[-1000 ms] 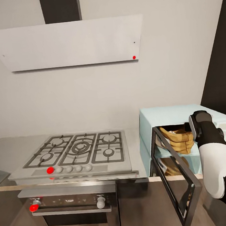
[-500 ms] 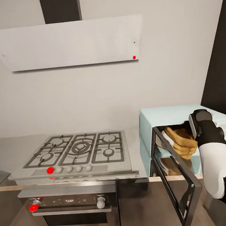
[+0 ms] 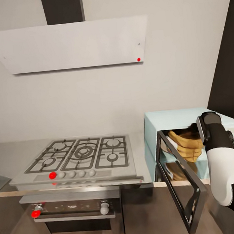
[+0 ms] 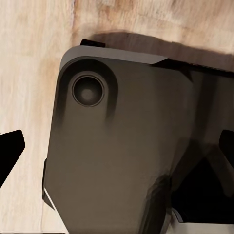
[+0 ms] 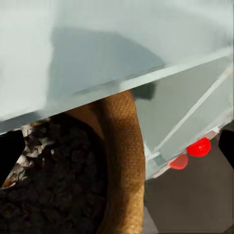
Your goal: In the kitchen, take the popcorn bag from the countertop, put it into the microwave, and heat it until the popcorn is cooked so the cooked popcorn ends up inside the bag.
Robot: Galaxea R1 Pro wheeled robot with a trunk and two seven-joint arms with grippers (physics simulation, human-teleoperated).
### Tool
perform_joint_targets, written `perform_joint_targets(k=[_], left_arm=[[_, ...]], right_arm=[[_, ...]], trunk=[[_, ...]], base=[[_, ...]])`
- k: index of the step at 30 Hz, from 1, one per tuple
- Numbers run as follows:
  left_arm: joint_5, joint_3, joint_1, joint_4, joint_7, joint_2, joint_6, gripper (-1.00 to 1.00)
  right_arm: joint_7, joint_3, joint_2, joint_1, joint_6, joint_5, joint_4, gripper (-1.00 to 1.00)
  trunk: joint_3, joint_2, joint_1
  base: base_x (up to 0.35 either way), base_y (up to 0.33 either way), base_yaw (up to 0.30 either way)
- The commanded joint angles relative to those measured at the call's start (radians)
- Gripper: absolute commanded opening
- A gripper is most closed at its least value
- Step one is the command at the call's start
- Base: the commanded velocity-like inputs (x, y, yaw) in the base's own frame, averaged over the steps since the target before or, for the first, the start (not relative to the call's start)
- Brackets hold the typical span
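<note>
The hob [image 3: 78, 156] sits at the left of the bench [image 3: 2, 155], the oven [image 3: 74, 214] below it. To the right stands the microwave [image 3: 174, 120], its door [image 3: 180, 182] swung open. The bag [image 3: 186, 146] hangs tilted inside the cavity, its rim [image 5: 122, 161] close to the right claw [image 3: 197, 129], which is open and not gripping it. The left claw's state I cannot tell. Risk: left tilted, the bag could tip and spill kernels [image 5: 53, 180], or catch on the door frame.
</note>
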Motion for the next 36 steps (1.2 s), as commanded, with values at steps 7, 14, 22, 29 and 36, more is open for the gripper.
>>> perform_joint_targets(k=[7,14,22,29,36], left_arm=[[0.006,0.002,0.000,-0.001,0.001,0.000,-0.001,1.00],[0.006,0.002,0.000,-0.001,0.001,0.000,-0.001,1.00],[0.005,0.001,0.000,0.001,0.000,0.000,-0.001,1.00],[0.004,0.000,0.000,0.002,-0.001,0.000,-0.001,1.00],[0.004,-0.001,0.000,0.001,-0.001,0.000,-0.001,1.00]], right_arm=[[-0.006,0.000,-0.001,-0.001,0.004,0.002,-0.057,1.00],[-0.006,-0.002,-0.008,-0.001,0.004,0.002,-0.056,1.00],[0.030,-0.002,-0.007,0.085,0.004,0.001,-0.034,1.00],[0.271,-0.002,-0.022,0.151,0.004,0.004,-0.035,1.00],[0.591,-0.002,-0.047,0.237,-0.064,0.015,-0.041,1.00]], trunk=[[-0.001,-0.001,0.000],[-0.001,-0.001,0.000],[-0.001,-0.001,0.000],[-0.001,-0.001,0.000],[-0.001,-0.001,0.000]], base=[[-0.328,0.000,0.000],[-0.345,0.000,0.000],[-0.264,0.000,0.000],[-0.014,0.000,0.000],[0.000,0.000,0.000]])
